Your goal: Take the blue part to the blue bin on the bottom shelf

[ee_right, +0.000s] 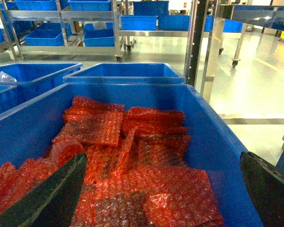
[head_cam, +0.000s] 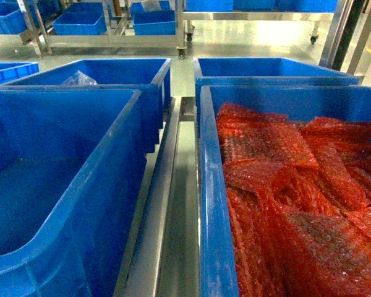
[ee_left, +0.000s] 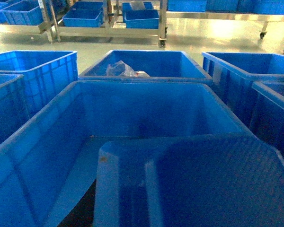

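The blue part, a flat ribbed plastic piece, fills the lower half of the left wrist view. It hangs above an empty blue bin. My left gripper is shut on the part and almost wholly hidden behind it; only a dark sliver shows at its lower left. My right gripper is open over a blue bin full of red bubble wrap, its black fingers wide apart. Far back, a steel rack's bottom shelf carries blue bins. Neither gripper shows in the head view.
Large blue bins stand close together: an empty one on the left, the bubble-wrap one on the right, two more behind. One rear bin holds clear plastic. A steel rail runs between them. Wheeled steel racks stand on the pale floor.
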Available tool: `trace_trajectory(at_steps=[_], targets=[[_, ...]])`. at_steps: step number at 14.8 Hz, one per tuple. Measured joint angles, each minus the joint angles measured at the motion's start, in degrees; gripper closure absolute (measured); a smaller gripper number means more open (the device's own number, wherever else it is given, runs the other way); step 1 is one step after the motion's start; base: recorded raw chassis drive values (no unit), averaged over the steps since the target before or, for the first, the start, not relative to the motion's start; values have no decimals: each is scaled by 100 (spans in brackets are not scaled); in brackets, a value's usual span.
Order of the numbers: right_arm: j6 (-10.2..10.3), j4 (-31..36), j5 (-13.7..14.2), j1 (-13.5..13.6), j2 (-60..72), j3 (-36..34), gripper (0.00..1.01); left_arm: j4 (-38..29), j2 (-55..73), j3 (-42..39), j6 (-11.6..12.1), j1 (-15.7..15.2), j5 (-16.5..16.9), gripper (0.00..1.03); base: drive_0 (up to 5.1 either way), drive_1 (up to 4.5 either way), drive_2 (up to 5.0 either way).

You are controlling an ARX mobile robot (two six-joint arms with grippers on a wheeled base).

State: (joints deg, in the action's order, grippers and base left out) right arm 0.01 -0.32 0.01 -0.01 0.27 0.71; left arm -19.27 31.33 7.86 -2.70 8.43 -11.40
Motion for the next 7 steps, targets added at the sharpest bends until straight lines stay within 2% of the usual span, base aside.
trace_trajectory(at_steps=[6, 7], targets=[[2, 0, 0, 0, 0, 0, 3, 0, 0, 2, 0, 0, 0, 59, 0, 0, 0], [0, 0, 0, 0, 0, 0, 3, 199, 35, 39, 15, 94, -260, 59, 0, 0, 0]])
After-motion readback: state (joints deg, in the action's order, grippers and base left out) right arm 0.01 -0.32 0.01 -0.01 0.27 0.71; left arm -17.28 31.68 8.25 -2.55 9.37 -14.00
